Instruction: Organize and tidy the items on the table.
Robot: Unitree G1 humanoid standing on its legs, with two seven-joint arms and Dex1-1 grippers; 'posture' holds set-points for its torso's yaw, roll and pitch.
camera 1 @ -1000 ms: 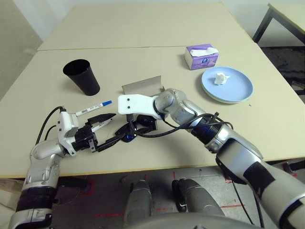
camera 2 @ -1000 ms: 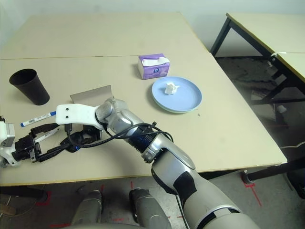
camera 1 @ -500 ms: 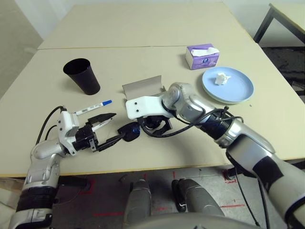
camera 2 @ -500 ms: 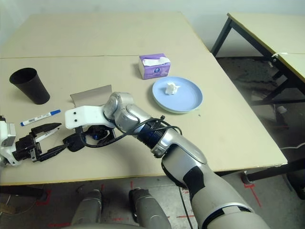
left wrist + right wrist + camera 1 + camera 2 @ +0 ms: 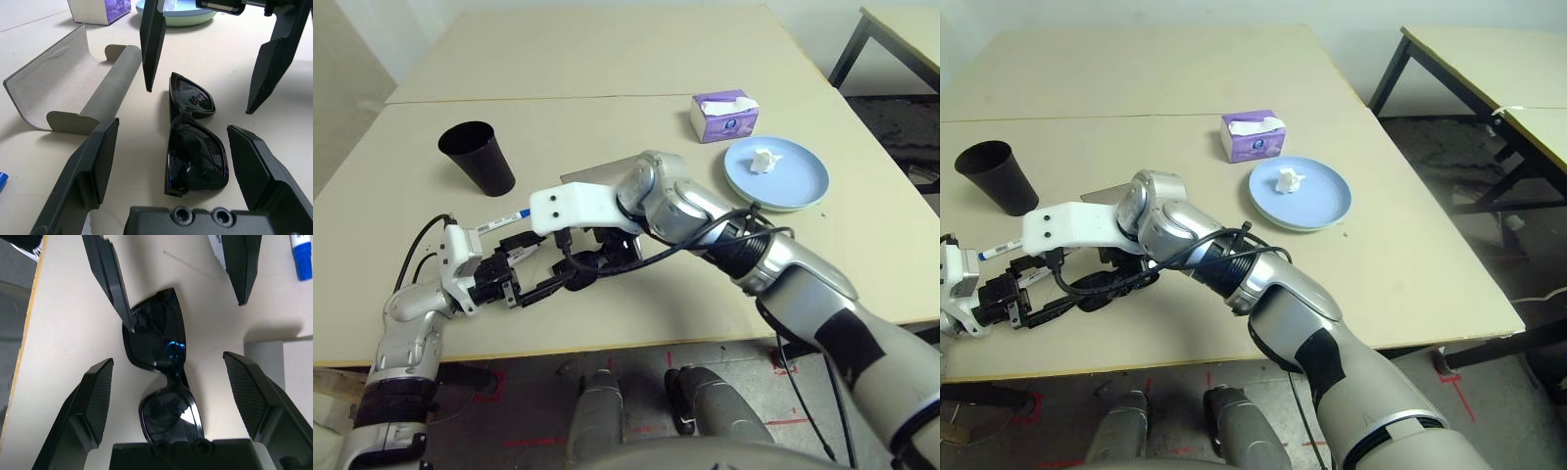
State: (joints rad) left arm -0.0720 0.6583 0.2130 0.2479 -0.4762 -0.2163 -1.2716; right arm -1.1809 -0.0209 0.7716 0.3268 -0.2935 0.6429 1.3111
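"Looking first at the pincers, how are they found?"

"On the left gripper (image 5: 173, 125), the two fingers are parted widely, and nothing is clamped. The right gripper (image 5: 168, 358) is likewise spread, with nothing gripped."

"And the sunglasses (image 5: 193, 147)?"

"They are laid on the table (image 5: 607, 59), lenses and frame lying between the spread fingers of both grippers. Whether they are touched by a left fingertip cannot be told."

"Where is the glasses case (image 5: 105, 90) placed?"

"It is set near the sunglasses, with its flap opened out. In the head views it is partly covered by the right arm (image 5: 675, 201)."

"What of the pens?"

"The blue-capped marker (image 5: 504, 221) is laid near the left gripper, and the second white marker (image 5: 522, 255) is partly hidden by that gripper."

"And the rest?"

"The black cup (image 5: 480, 162) is placed beyond the pens, well apart from the plates. The crumpled tissue (image 5: 765, 161) is held on the light-blue plate (image 5: 798, 181), which is stacked on the green plate (image 5: 188, 20). Just beside them, the purple tissue box (image 5: 724, 121) is seen."
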